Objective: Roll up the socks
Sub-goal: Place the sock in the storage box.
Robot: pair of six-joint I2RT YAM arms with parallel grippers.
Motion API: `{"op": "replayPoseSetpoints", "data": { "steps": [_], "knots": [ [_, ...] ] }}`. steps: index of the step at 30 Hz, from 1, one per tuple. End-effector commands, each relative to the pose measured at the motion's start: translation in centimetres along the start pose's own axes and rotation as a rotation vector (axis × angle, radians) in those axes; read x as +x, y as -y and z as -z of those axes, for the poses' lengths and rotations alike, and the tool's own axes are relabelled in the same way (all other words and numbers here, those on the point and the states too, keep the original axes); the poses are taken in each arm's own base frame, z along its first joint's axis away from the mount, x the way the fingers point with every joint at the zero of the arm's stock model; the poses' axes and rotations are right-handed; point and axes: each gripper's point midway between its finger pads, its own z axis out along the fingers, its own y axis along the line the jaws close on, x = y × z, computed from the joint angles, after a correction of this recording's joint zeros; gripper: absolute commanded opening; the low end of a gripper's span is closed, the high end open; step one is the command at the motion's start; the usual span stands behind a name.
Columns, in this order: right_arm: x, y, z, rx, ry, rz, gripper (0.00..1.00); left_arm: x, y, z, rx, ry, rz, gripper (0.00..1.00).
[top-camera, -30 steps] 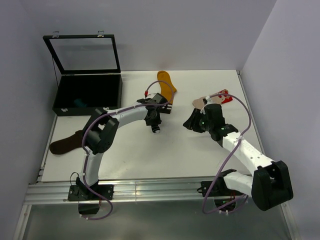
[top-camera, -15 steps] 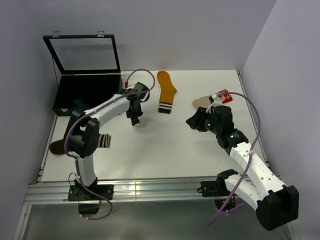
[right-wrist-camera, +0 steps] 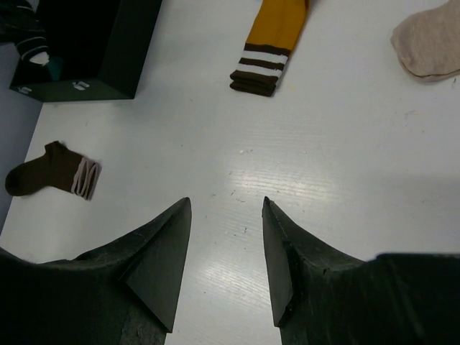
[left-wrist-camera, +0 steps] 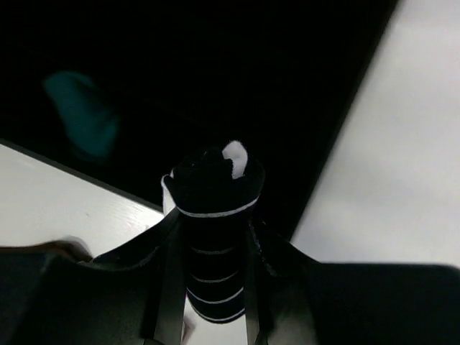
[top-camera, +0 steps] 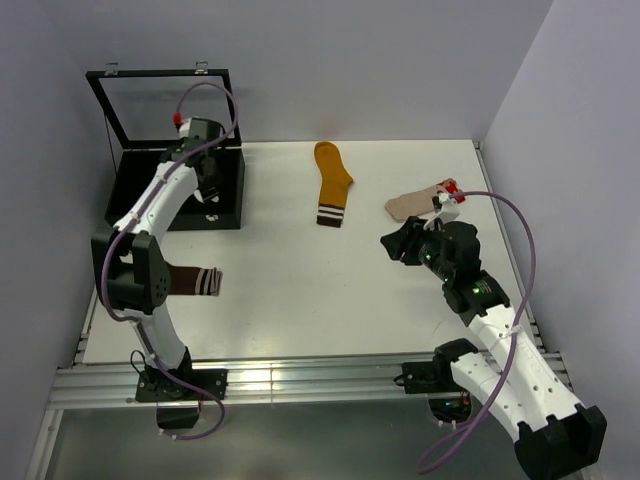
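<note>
A white tabletop (top-camera: pixel 300 300) carries an open black case (top-camera: pixel 132 172) at its far left corner. The left hand (left-wrist-camera: pixel 212 237) hangs over the case, clamped on a rolled striped sock (left-wrist-camera: pixel 213 194), probably to drop it in beside a teal sock (left-wrist-camera: pixel 79 118). The right hand (right-wrist-camera: pixel 226 251) is open and empty, facing the flat mustard sock (right-wrist-camera: pixel 277 32), beige sock (right-wrist-camera: pixel 430 47) and brown sock (right-wrist-camera: pixel 50 172).

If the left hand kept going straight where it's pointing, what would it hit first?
The striped sock it holds would probably touch the floor of the black box, near the teal sock; depth unclear.
</note>
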Motion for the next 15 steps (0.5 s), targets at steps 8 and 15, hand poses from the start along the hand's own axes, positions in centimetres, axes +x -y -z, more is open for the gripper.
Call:
{"op": "replayPoseSetpoints", "data": {
  "steps": [8,15],
  "knots": [
    [-0.2,1.3,-0.2,0.062,0.010,0.016,0.52,-3.3,-4.7,-5.5,-0.077,0.047,0.258,0.06],
    [-0.3,1.4,-0.5,0.070,-0.002,0.020,0.52,-0.5,-3.6,-8.0,-0.027,-0.037,0.266,0.06]
  ]
}}
